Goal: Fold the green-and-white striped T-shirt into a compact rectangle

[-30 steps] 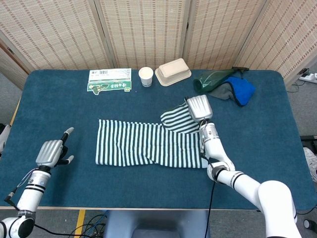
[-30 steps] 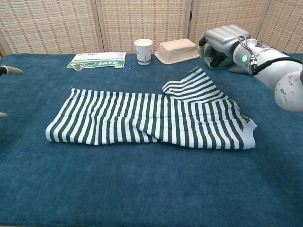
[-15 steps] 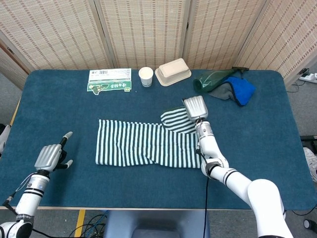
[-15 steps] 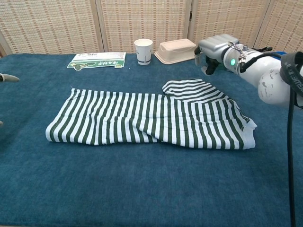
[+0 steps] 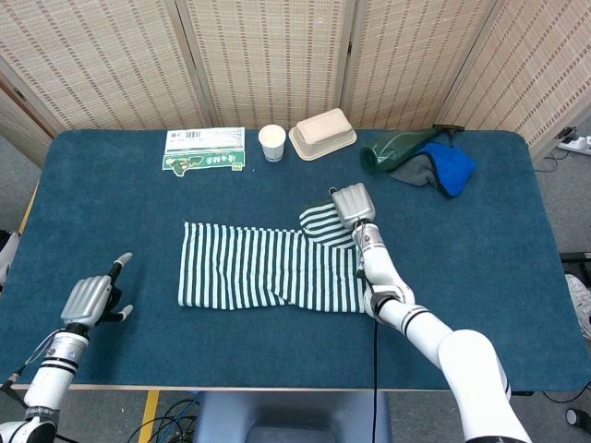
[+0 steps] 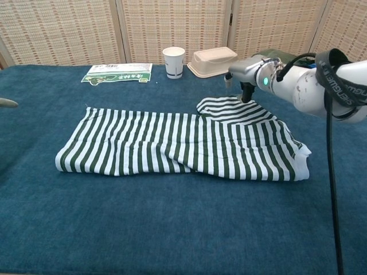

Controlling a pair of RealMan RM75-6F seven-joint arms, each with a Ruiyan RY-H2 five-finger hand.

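Your right hand (image 6: 248, 73) hangs palm-down over the sleeve (image 6: 229, 107) at the far right of the striped T-shirt (image 5: 277, 268); its fingers (image 6: 246, 91) point down at the cloth, but you cannot tell whether they pinch it or merely touch. Your left hand (image 5: 88, 301) rests released, fingers apart, at the near left of the counter (image 5: 111, 212), well apart from the shirt. The shirt lies mid-counter as a long band, so I judge the lengthwise fold done, the sleeve tuck and crosswise folds left. The chest view cuts off nearly all of the left hand.
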